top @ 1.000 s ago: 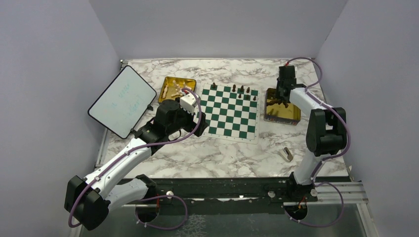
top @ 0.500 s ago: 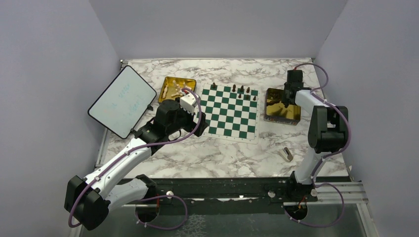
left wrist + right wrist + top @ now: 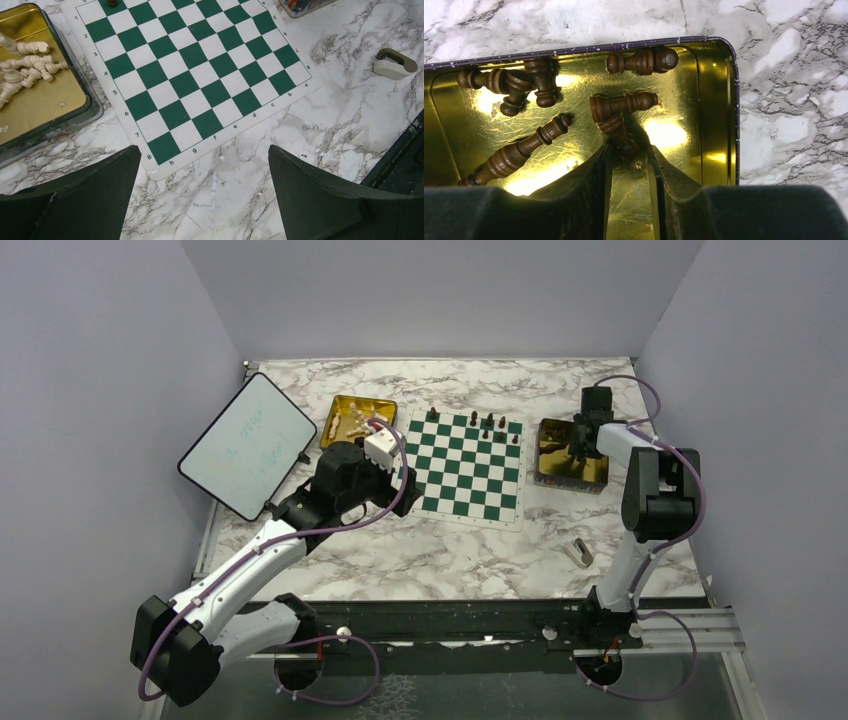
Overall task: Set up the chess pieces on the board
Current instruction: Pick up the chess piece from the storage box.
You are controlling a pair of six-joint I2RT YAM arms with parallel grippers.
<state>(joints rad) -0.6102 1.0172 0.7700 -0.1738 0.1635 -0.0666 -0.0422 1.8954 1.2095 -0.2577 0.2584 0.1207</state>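
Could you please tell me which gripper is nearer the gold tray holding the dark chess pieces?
Right. The right gripper hangs over that gold tray, by its dark pieces; the left gripper hovers beyond the opposite edge of the board.

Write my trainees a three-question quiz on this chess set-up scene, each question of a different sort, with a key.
1. True or false: the left gripper is open, with nothing between its fingers.
2. The gold tray under the right gripper holds: A cream pieces; B dark pieces; C nothing.
3. Fill in: the standing pieces on the board all stand near its ___ edge, seen from the arm bases.
Key: 1 true; 2 B; 3 far.
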